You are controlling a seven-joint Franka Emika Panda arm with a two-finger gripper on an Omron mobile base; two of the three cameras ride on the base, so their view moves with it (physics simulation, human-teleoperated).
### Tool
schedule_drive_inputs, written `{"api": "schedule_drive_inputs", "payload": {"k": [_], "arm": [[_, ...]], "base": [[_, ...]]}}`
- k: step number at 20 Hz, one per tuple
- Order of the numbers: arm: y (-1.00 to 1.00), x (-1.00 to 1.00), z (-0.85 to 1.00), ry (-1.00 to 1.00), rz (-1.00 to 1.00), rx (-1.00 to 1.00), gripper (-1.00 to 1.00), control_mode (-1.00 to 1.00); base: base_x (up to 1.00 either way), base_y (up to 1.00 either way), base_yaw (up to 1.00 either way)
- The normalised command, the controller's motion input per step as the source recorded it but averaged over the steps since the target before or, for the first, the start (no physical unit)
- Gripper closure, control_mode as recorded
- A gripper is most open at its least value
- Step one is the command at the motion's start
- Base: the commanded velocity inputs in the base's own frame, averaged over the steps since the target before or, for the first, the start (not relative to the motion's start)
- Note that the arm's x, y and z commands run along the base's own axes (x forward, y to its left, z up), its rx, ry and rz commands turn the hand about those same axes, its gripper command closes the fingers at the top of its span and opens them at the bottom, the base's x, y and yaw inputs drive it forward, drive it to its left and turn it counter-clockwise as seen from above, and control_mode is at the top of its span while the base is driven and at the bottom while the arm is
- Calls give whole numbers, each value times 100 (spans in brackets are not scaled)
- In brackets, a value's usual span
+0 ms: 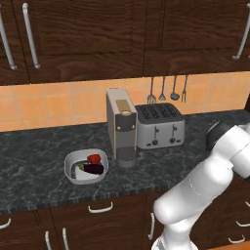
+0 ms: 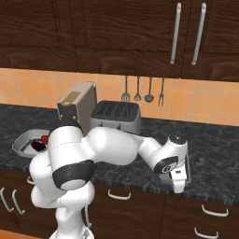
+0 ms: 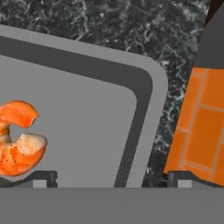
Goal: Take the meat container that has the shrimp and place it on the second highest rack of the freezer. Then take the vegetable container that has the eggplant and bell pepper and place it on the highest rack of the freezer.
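Hovering with jaws spread wide over the meat container [image 3: 83, 113], the gripper [image 3: 111, 179] holds nothing; vegetable container [image 1: 86, 167] sits unmoved on the counter [image 1: 34, 156].

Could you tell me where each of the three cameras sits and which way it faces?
Left base view: behind the arm's left, looking down at the counter, vegetable container, coffee machine and toaster; white arm at lower right.
Right base view: behind its right, same counter; arm from lower left, hand low at right.
Hand view: on the hand, close above the meat container with its shrimp; open gripper.
Both base views share the toaster.
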Motion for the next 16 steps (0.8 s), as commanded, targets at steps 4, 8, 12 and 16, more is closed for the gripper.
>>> {"api": "schedule_drive_inputs", "payload": {"k": [4, 8, 12, 16], "arm": [[-15, 25, -40, 3, -2, 0, -100, -100], [-9, 0, -31, 0, -3, 0, 100, -100], [-7, 0, -22, 0, -7, 0, 100, -100], [-1, 3, -10, 0, -14, 0, 100, -100]], "base": [[0, 0, 0], [0, 0, 0], [0, 0, 0], [0, 0, 0]]}}
